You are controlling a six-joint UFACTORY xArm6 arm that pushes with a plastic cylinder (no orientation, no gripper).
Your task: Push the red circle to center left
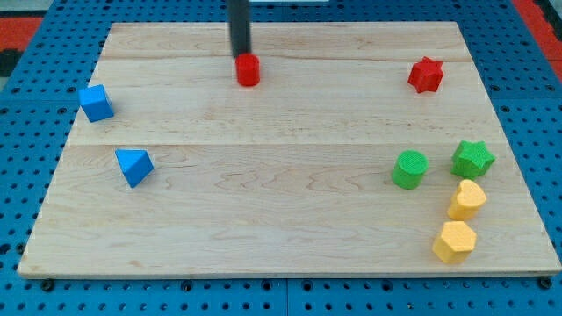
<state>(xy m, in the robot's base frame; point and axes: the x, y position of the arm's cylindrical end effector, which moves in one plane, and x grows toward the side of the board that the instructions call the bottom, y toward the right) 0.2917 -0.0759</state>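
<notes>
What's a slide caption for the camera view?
My tip sits just above the red circle at the board's top, blue blocks at the view's left.

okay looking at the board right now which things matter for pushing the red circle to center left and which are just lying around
For the job: red circle, near the view's top; my tip, right behind it on its upper side.

Lying about: red star; blue cube and blue triangle at the view's left; green circle, green star, yellow heart and yellow hexagon at the view's right.
</notes>
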